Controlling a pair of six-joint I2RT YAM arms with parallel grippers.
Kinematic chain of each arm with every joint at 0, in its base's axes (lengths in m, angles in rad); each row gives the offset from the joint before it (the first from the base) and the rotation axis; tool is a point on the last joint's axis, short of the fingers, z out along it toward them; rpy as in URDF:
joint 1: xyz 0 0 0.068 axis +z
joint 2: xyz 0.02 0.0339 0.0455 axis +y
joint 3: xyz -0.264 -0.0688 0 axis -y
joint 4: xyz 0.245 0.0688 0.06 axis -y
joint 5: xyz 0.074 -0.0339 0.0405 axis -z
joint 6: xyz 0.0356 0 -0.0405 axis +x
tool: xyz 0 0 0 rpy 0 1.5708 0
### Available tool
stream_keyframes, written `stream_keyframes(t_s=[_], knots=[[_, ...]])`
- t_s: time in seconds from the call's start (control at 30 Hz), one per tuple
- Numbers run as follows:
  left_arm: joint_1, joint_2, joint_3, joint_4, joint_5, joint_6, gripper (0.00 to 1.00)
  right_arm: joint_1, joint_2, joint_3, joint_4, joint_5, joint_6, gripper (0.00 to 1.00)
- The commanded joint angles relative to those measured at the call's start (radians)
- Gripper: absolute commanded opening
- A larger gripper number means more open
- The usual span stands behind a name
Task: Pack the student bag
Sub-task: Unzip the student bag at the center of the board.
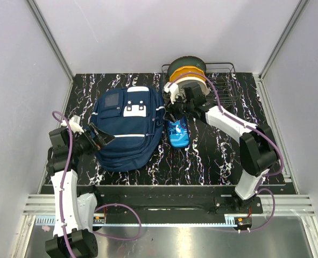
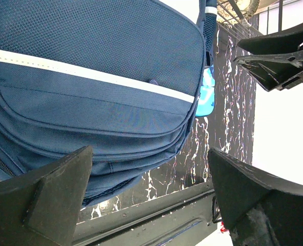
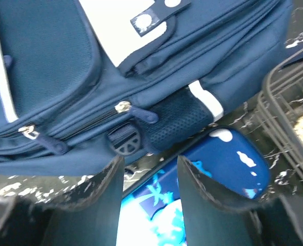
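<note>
Nothing looks packed to me: bag (image 1: 127, 131) zipped, case (image 1: 178, 134) outside at centre, left gripper (image 1: 100, 137) wide open, right gripper (image 1: 176, 114) half-open over case, grip unclear.

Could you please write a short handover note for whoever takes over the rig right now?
Left gripper: fingers wide open, empty, at the near edge of the student bag.
Right gripper: fingers apart over the pencil case; no firm grip visible.
The pencil case lies on the table beside the bag, on the right arm's side.
Done: nothing visibly packed; the zips in view look closed.
Left: open the bag, put the pencil case in, close it.
</note>
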Motion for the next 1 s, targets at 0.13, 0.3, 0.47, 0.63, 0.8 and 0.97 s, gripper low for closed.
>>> stream_keyframes(t_s=[0.13, 0.3, 0.47, 0.63, 0.8, 0.97], knots=[[-0.002, -0.007, 0.008, 0.020, 0.000, 0.021, 0.99, 0.068, 0.036, 0.074, 0.000, -0.107, 0.033, 0.54], [-0.002, -0.011, 0.004, 0.020, 0.004, 0.021, 0.99, 0.085, 0.072, 0.092, 0.016, -0.052, -0.016, 0.55], [-0.005, -0.016, 0.004, 0.020, 0.009, 0.022, 0.99, 0.085, 0.146, 0.158, -0.016, -0.038, -0.082, 0.56], [-0.010, -0.018, 0.003, 0.020, 0.011, 0.022, 0.99, 0.083, 0.203, 0.196, -0.030, 0.000, -0.179, 0.55], [-0.014, -0.021, 0.003, 0.022, 0.014, 0.025, 0.99, 0.085, 0.241, 0.241, -0.136, -0.012, -0.240, 0.51], [-0.014, -0.025, 0.000, 0.028, 0.014, 0.022, 0.99, 0.085, 0.232, 0.221, -0.148, -0.064, -0.246, 0.40]])
